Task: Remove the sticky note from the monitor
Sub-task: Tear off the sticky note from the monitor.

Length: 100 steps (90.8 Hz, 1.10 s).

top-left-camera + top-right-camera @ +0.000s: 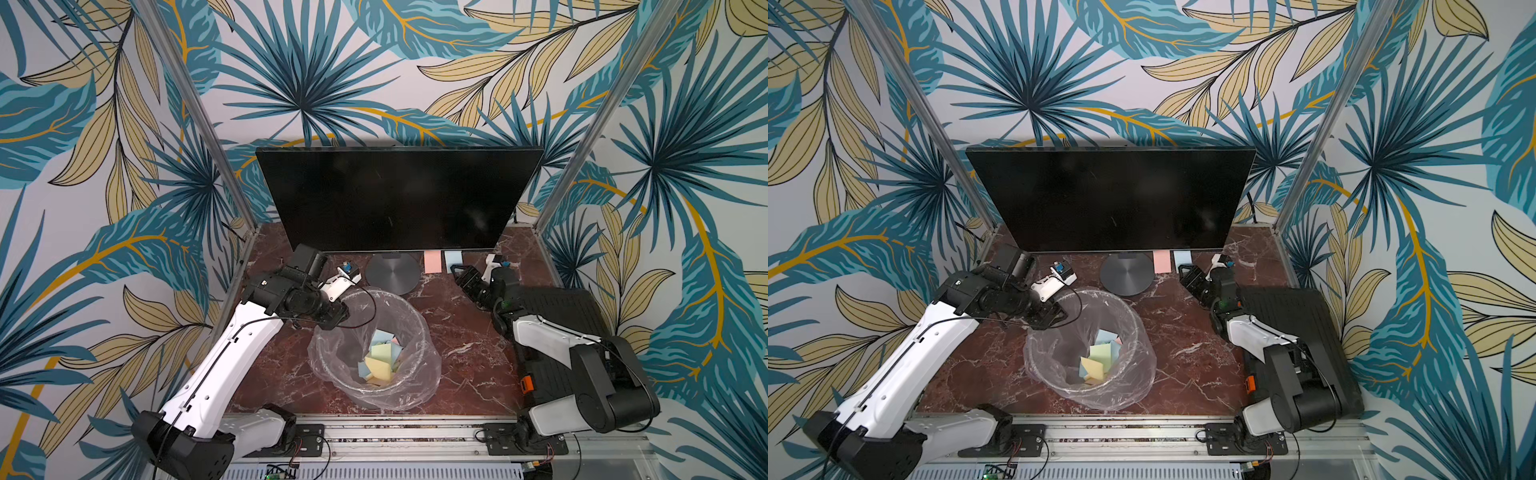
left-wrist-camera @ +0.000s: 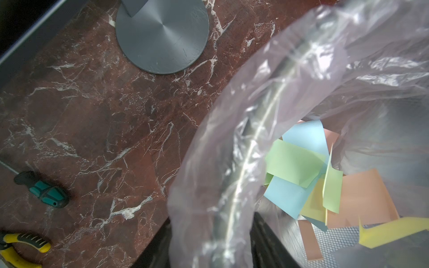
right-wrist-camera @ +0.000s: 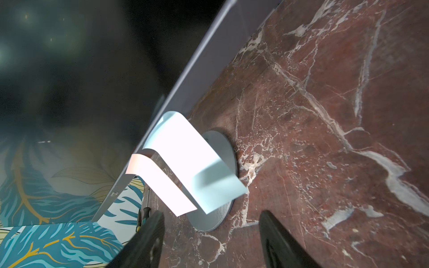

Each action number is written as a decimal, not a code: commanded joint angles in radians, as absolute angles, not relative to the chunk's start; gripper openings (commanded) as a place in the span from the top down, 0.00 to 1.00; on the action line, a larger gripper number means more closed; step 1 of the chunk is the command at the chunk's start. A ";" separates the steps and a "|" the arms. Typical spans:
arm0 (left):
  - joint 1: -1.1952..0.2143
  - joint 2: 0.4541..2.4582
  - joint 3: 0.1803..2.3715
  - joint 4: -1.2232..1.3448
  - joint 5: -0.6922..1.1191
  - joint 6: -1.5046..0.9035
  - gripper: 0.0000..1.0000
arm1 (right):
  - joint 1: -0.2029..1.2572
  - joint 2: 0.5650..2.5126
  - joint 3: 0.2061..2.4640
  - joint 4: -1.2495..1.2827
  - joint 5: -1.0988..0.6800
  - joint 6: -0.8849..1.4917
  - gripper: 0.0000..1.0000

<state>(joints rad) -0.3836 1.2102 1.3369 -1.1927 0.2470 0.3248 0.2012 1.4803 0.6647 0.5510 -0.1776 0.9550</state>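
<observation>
Monitor [image 1: 395,199] at back of table [image 1: 457,332]; blue sticky note [image 1: 453,261], pink sticky note [image 1: 432,262] hang from bottom edge beside base [image 1: 392,274]. Right gripper [image 3: 212,215] near blue sticky note, fingers wide apart, holding nothing. Left gripper [image 1: 334,318] above bin [image 1: 415,307] rim; fingers half open.

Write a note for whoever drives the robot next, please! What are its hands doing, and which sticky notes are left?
Right gripper: open, empty, just short of the blue note.
Left gripper: above the bin rim; half open.
Monitor: pink note and blue note hang from its bottom edge, beside the round base.
Done: several notes in the bin.
Left: peel off both hanging notes, probably into the bin.
</observation>
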 commanded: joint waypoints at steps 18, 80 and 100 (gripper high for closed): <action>-0.385 1.200 1.325 -1.180 0.251 0.333 0.48 | 0.176 1.562 0.698 0.686 -0.242 0.941 0.32; -0.385 1.192 1.325 -1.182 0.251 0.335 0.48 | 0.163 1.620 0.728 0.752 -0.290 0.926 0.42; -0.385 1.189 1.325 -1.183 0.249 0.334 0.48 | 0.163 1.616 0.726 0.751 -0.292 0.930 0.59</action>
